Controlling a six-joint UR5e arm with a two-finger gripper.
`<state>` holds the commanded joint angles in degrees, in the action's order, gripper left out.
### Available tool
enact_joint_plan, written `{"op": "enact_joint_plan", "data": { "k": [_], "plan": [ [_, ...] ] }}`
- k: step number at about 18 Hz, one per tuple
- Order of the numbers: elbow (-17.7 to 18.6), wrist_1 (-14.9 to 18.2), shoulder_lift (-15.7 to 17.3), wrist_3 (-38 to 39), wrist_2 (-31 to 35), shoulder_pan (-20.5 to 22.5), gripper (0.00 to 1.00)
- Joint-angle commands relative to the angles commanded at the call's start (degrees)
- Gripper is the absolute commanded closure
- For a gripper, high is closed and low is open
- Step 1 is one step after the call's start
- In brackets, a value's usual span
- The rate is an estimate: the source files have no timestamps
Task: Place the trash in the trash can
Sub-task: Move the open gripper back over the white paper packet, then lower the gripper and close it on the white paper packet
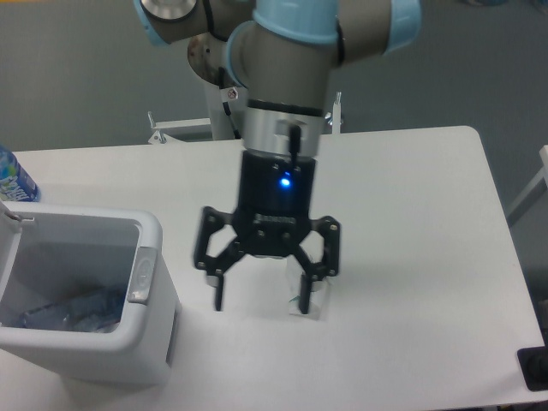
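Observation:
My gripper [262, 299] hangs open over the middle of the table, fingers spread wide and empty. The small white-and-clear packet [315, 301] lies on the table, mostly hidden behind my right finger [305, 291]. The white trash can [152, 334] stands at the front left, well left of the gripper. Inside it lies a clear plastic bottle [73, 309] on the bottom.
Another bottle with a blue label [14, 178] pokes in at the left edge behind the trash can. A grey latch tab [141, 276] sits on the can's right rim. The white table [411, 214] stretches to the right. A dark object [535, 368] sits at the front right corner.

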<state>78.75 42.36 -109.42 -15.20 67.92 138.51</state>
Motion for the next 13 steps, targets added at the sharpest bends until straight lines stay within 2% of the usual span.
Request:
{"op": "enact_joint_plan", "data": {
  "k": [5,8,13],
  "plan": [
    [2.5,0.7,-2.5,-0.2,13.3,0.0,0.00],
    [6.5,0.6,-3.5,-0.4,18.3,0.0,0.00],
    [12.9,0.4,-3.9,-0.4,20.1,-0.3,0.00]
  ]
}}
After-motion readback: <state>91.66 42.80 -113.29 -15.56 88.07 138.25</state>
